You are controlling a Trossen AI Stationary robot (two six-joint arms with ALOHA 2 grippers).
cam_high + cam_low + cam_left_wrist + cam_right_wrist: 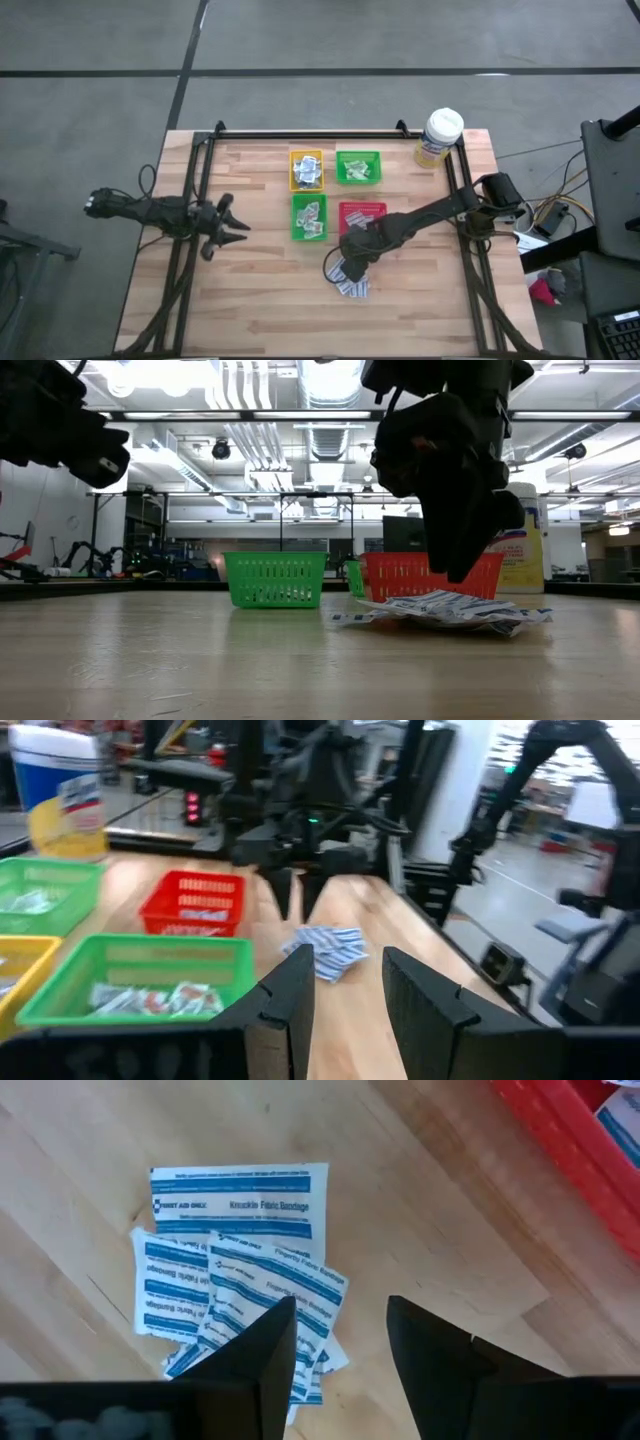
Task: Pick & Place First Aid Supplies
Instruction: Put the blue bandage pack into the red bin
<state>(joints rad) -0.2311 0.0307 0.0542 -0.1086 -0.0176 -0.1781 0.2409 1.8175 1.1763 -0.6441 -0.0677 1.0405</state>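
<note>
Four small plastic trays sit beyond my right gripper point(352, 262) in the high view: a yellow one point(306, 170), two green ones point(358, 167) and point(309, 217), and a red one point(362, 214) just behind my wrist. Directly under my fingertips lies a loose pile of blue-and-white paper bandage packets point(350, 283) on the wooden table point(250, 300). My left gripper point(232, 228) waits well off to the side, over bare wood.

From table height, my right gripper hangs just above the flat pile, fingers pointing down, with the red tray behind it.

The left wrist view shows my left fingers point(290, 995) parted with nothing between them, and the packets far ahead beside the red tray.

In my right wrist view, my own fingers point(262, 1342) stand spread with nothing between them, one tip over the edge of the fanned packets point(240, 1270).

I judge I am at the pick step: next I should lower onto a single top packet, close gently, and lift without dragging the others.
</note>
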